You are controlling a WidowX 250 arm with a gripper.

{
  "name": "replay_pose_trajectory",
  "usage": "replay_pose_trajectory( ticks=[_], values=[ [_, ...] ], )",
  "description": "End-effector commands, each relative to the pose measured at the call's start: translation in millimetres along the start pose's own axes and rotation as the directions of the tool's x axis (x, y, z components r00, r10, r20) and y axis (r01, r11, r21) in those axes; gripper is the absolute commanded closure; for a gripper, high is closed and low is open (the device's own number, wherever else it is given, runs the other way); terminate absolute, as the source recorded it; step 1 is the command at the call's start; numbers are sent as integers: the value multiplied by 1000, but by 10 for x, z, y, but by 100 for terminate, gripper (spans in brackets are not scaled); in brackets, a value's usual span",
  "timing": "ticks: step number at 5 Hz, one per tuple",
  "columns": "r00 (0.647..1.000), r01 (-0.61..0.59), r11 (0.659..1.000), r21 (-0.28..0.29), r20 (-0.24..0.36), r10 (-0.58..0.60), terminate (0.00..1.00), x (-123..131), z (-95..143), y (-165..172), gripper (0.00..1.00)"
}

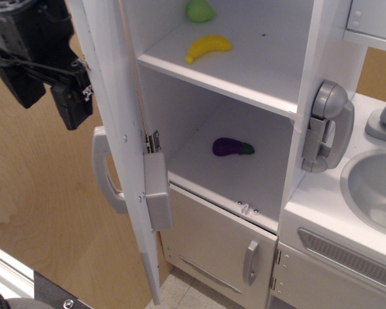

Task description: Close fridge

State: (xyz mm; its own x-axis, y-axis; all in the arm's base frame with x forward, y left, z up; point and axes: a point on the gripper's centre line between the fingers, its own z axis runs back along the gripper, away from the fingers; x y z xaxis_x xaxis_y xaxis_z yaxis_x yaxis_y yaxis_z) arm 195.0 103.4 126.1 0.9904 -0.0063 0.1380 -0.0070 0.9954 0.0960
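The white fridge stands open, its white shelves showing. Its large door swings out toward me and I see it almost edge-on. The door's long grey handle is on the outer face and the grey dispenser housing on the inner face. My black gripper is at the upper left, outside the door and above the handle. Its fingers are spread apart and hold nothing. The right finger is very close to the door's outer face; I cannot tell if it touches.
A yellow banana and a green item lie on the upper shelf, a purple eggplant on the lower one. Below is a smaller door. A grey toy phone and the sink basin are at right. A wooden panel is behind the gripper.
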Motion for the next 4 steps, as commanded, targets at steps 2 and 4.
replay_pose_trajectory(
  ticks=[2,4],
  values=[
    [999,-4,1000,-21,34,5,0,276,-94,-487,0],
    [994,-66,998,-24,82,67,0,592,-149,-529,0]
  ],
)
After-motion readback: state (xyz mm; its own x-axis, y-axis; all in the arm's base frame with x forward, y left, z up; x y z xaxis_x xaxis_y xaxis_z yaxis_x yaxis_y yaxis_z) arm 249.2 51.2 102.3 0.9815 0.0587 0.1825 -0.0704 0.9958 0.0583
